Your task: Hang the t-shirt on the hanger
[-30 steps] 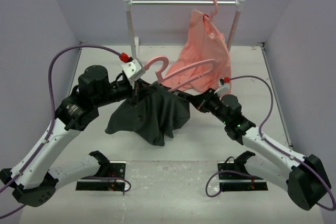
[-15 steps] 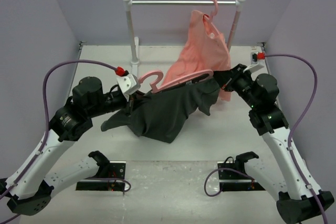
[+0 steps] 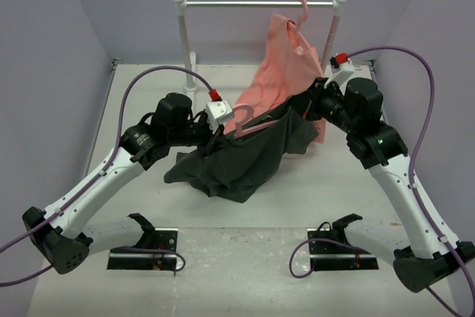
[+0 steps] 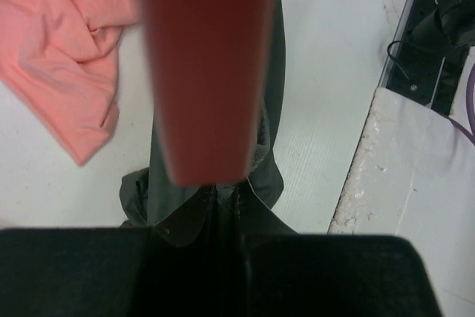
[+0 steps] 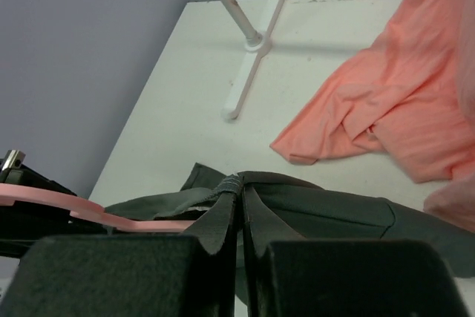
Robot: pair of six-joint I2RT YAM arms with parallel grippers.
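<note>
Nearest the arms, the t-shirt [image 3: 236, 162] touches the table [image 3: 245, 228] only with its lower fold. A second ago it hung bunched between both arms. Since then the right arm has swung up and outward, stretching the cloth into a sling, and the left arm has shifted inward. The hanger [image 3: 251, 121] is mostly buried in the cloth, with only its hook and part of one arm showing, so threading looks well along but unfinished. The left pincer [image 3: 217, 133] is closed on the grey cloth near the hanger's hook. The right pincer [image 3: 303, 109] is clamped on a fold of the t-shirt's edge. Behind, a pink shirt [image 3: 291, 64] hangs from a rail [image 3: 260, 4].
</note>
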